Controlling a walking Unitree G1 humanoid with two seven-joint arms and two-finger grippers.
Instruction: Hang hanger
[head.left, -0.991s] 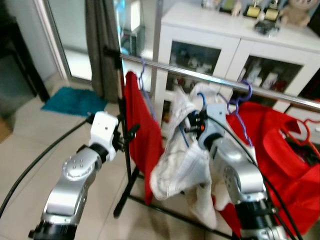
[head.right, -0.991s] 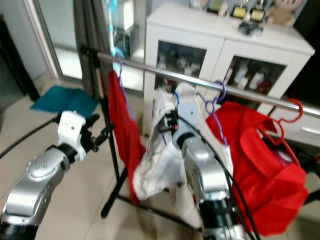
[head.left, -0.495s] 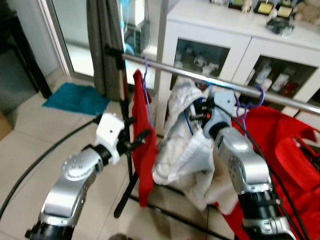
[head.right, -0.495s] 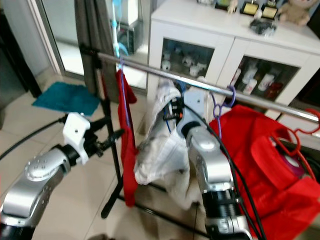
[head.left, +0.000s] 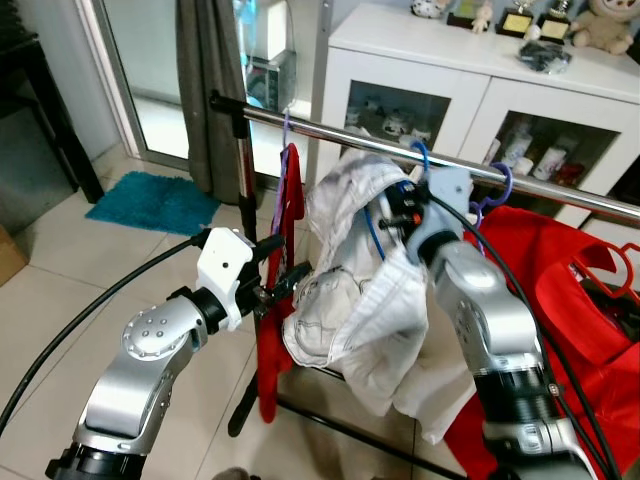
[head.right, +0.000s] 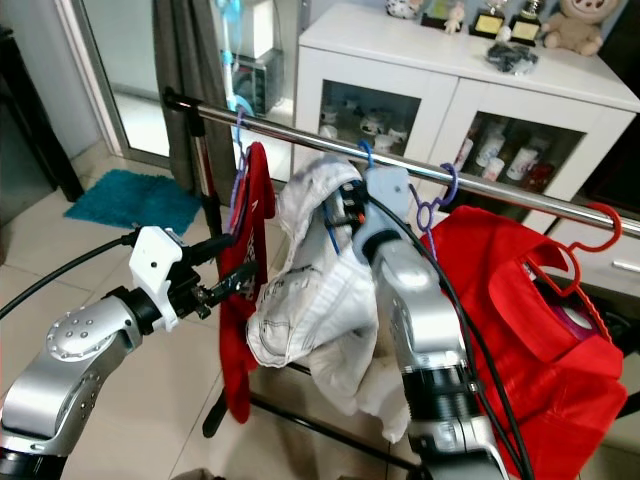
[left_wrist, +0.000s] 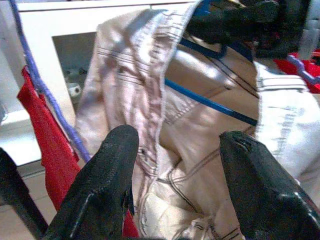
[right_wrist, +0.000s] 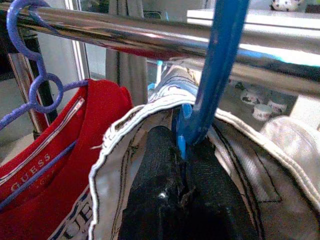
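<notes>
A blue hanger (right_wrist: 215, 75) carries a white garment (head.left: 360, 290). My right gripper (right_wrist: 184, 150) is shut on the hanger's neck, just under the steel rail (head.left: 340, 135). The blue hook (head.left: 417, 152) rises across the rail; whether it rests on the rail I cannot tell. My left gripper (head.left: 283, 283) stands open beside the garment's left edge, with its two fingers (left_wrist: 115, 165) apart and the cloth just beyond them. A red shirt (head.right: 250, 230) on a purple hanger hangs close by the left gripper.
Further right on the rail hang another purple hanger (head.left: 497, 185) and a large red garment (head.left: 570, 300) on a red hanger (head.right: 603, 222). A white cabinet (head.left: 470, 80) stands behind the rack. A grey curtain (head.left: 210, 90) and a blue mat (head.left: 150, 200) lie to the left.
My right gripper has lifted the blue hanger and white garment up to the rail. My left gripper has reached right, past the red shirt, to the garment's edge.
</notes>
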